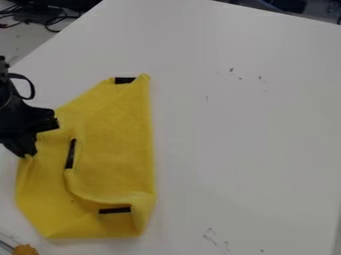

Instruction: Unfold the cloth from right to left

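Note:
At the left edge the black gripper [32, 142] hangs over the left side of the yellow cloth [116, 144]. The cloth lies partly folded on the left half of the table, and its fabric rises to a small peak at the gripper's lower end. A raised fold curves from beside the gripper down to the lower right corner. Black strips mark the cloth at its top corner, near its middle and near the bottom. Part of the cloth's left edge is hidden behind the gripper.
The white table [246, 134] extends to the right of the cloth, with small dark marks on its surface. An orange-yellow object [25, 250] is at the bottom left corner. Black cables [33, 17] lie beyond the table's upper left edge.

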